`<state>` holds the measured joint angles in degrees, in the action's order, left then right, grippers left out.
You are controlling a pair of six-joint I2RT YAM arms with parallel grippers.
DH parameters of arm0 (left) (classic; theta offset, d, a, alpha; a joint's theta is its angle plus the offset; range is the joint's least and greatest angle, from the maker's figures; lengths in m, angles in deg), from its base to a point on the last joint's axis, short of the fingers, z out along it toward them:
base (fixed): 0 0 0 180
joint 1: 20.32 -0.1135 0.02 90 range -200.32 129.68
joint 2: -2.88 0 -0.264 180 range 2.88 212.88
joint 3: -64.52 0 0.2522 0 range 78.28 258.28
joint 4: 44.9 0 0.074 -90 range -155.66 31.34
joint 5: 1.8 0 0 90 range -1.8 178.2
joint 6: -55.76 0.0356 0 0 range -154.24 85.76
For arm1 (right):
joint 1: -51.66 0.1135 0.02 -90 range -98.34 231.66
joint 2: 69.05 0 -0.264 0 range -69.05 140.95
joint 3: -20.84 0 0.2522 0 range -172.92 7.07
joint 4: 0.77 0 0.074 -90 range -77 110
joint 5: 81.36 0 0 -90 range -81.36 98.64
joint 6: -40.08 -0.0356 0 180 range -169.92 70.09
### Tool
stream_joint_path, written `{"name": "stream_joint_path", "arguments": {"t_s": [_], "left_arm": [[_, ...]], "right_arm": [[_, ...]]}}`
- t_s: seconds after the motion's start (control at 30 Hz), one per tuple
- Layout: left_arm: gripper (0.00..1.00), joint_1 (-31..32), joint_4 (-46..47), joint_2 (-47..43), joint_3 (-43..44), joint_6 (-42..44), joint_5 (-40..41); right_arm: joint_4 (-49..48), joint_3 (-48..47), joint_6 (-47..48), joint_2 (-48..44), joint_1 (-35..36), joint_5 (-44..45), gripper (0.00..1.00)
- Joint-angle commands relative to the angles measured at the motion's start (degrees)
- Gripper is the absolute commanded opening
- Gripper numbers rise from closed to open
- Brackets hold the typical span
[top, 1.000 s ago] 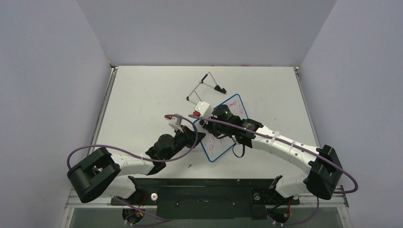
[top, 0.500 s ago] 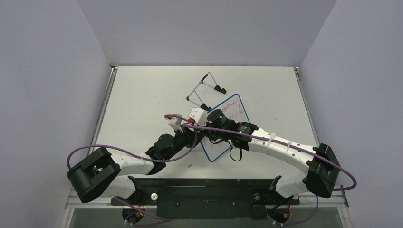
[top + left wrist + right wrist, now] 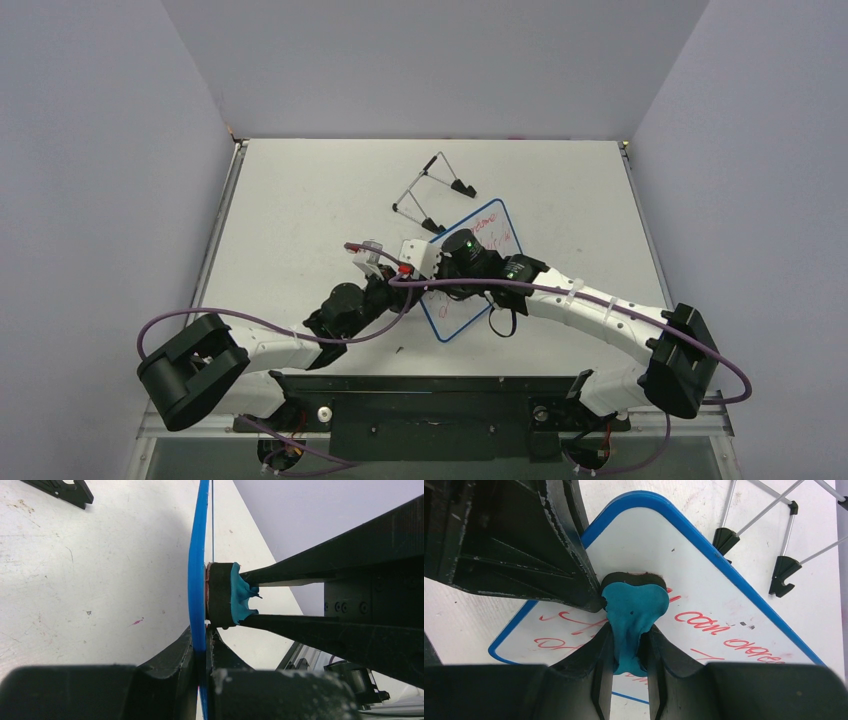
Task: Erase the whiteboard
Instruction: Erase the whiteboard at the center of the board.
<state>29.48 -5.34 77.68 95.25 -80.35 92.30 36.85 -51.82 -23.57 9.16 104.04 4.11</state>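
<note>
The blue-framed whiteboard bears red writing and is held raised off the table. My left gripper is shut on its left edge; the left wrist view shows the frame edge-on between the jaws. My right gripper is shut on the teal handle of the eraser, whose black pad presses against the board face close to the left gripper's fingers. Red words remain on both sides of the eraser.
A wire easel stand lies on the white table behind the board; its black feet show in the right wrist view. Purple cables loop over both arms. Grey walls enclose the table on three sides.
My right gripper has slid the eraser a little way down the board. The left gripper keeps its hold.
</note>
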Motion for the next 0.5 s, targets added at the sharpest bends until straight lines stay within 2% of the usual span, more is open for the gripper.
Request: {"name": "stream_joint_path", "arguments": {"t_s": [0.0,0.2,0.47], "left_arm": [[0.00,0.28,7.26,-1.62,1.41,1.24,-4.80],[0.00,-0.18,9.36,-0.61,1.27,0.02,-6.63],[0.00,-0.72,9.69,-1.05,0.87,-0.73,-7.04]], "right_arm": [[-0.34,-3.25,-0.68,1.02,0.96,6.34,0.00],[0.96,-7.20,-0.42,3.21,1.49,7.30,0.00],[-0.40,3.46,4.14,-1.87,0.78,9.38,0.00]]}}
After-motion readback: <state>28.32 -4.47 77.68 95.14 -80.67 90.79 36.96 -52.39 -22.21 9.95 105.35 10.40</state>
